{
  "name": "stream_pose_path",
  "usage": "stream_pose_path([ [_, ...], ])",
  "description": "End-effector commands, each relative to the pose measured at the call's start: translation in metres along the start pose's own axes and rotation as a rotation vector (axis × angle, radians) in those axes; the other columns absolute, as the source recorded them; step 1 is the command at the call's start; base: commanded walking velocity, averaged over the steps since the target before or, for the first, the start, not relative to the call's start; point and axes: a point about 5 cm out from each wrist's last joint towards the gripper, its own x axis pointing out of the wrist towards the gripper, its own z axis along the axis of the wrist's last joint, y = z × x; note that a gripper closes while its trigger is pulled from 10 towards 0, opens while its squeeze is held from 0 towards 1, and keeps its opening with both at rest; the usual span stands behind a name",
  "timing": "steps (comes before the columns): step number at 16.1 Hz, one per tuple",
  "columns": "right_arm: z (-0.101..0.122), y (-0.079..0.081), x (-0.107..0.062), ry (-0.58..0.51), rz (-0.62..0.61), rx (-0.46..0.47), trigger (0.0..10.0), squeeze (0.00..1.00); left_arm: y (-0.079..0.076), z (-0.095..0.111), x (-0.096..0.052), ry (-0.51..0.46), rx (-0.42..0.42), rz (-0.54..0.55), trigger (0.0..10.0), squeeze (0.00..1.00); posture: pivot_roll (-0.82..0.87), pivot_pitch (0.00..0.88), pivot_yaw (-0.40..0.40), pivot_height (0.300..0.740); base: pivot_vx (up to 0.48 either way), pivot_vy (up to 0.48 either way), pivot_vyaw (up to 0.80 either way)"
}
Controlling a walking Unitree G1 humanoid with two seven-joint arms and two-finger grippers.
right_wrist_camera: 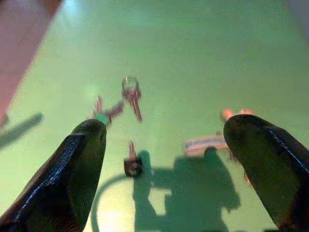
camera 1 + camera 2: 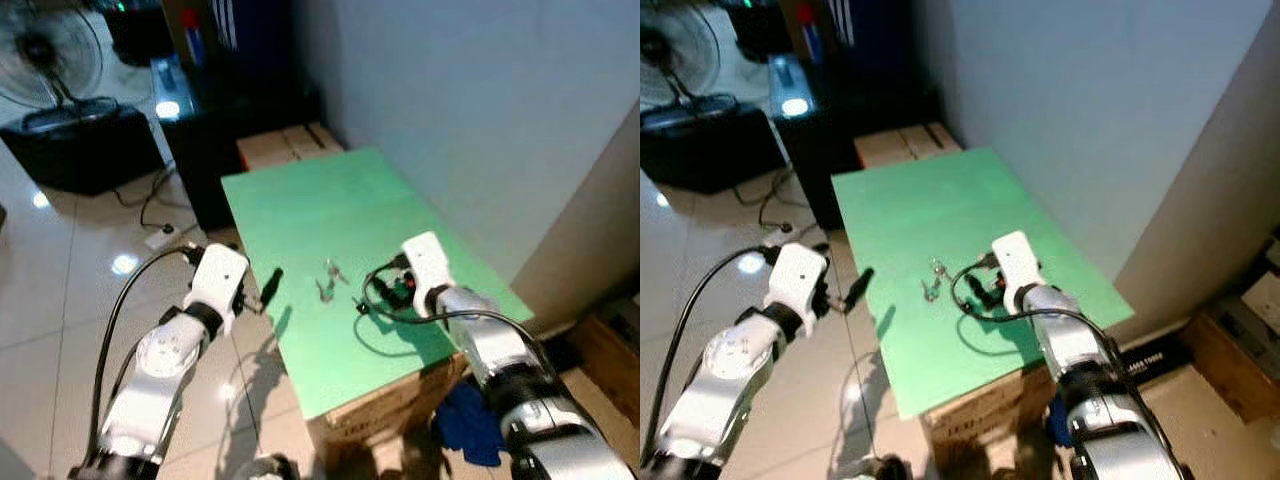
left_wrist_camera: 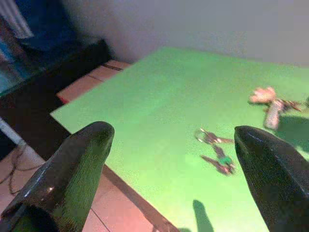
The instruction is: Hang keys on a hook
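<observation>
Keys [image 2: 329,279] lie on your green table [image 2: 330,200], about midway between both arms. Your right gripper [image 1: 166,159] hovers well above the tabletop just beside them, jaws wide apart and empty. Your left gripper [image 3: 174,159] hangs off the table's left edge, jaws also apart, empty.

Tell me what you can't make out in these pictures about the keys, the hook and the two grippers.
- Keys: too small and blurred in the eye views to count; the right wrist view is soft too.
- Hook: whether the pale piece on the green table is the hook, cannot tell; the right gripper's shadow covers part of it.
- Left gripper: open beside the table edge; its finger bases are cut off by the frame.
</observation>
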Motion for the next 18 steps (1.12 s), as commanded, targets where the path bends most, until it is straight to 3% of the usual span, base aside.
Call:
stream_pose_path([
  [1, 0.002, 0.0, 0.002, -0.002, 0.007, -0.027, 10.0, 1.0, 0.001, 0.004, -0.001, -0.003, 0.013, -0.018, 10.0, 0.0, -0.01, 0.104, 0.045, 0.74, 0.0, 0.0, 0.0],
  [2, -0.001, -0.004, 0.008, 0.067, 0.017, -0.049, 10.0, 1.0, -0.006, 0.01, -0.013, 0.023, 0.027, -0.159, 10.0, 0.0, 0.04, 0.15, 0.038, 0.74, 0.0, 0.0, 0.0],
  [3, -0.003, -0.004, 0.009, 0.103, 0.016, -0.067, 10.0, 1.0, -0.009, 0.012, -0.019, 0.035, 0.028, -0.209, 10.0, 0.0, 0.05, 0.164, 0.041, 0.74, 0.0, 0.0, 0.0],
  [6, -0.004, -0.003, 0.012, 0.135, 0.027, -0.082, 10.0, 1.0, -0.012, 0.018, -0.027, 0.044, 0.038, -0.283, 10.0, 0.0, 0.07, 0.206, 0.044, 0.74, 0.0, 0.0, 0.0],
  [9, 0.002, 0.003, 0.016, 0.103, 0.065, -0.074, 10.0, 0.98, -0.01, 0.024, -0.034, 0.052, 0.056, -0.281, 10.0, 0.0, 0.09, 0.243, 0.052, 0.74, 0.0, 0.0, 0.0],
  [10, 0.003, 0.004, 0.017, 0.099, 0.073, -0.072, 10.0, 0.84, -0.009, 0.025, -0.035, 0.056, 0.056, -0.283, 10.0, 0.0, 0.09, 0.246, 0.052, 0.74, 0.0, 0.0, 0.0],
  [11, 0.007, 0.007, 0.019, 0.089, 0.093, -0.079, 10.0, 0.0, -0.008, 0.027, -0.037, 0.062, 0.058, -0.281, 10.0, 0.0, 0.1, 0.258, 0.054, 0.74, 0.0, 0.0, 0.0],
  [14, 0.009, 0.017, 0.022, 0.104, 0.147, -0.103, 10.0, 0.0, -0.006, 0.029, -0.039, 0.077, 0.058, -0.28, 10.0, 0.0, 0.12, 0.27, 0.052, 0.74, 0.0, 0.0, 0.0],
  [18, 0.003, 0.015, 0.022, 0.136, 0.097, -0.082, 10.0, 0.0, -0.005, 0.029, -0.038, 0.09, 0.068, -0.282, 10.0, 0.0, 0.13, 0.282, 0.049, 0.74, 0.0, 0.0, 0.0],
])
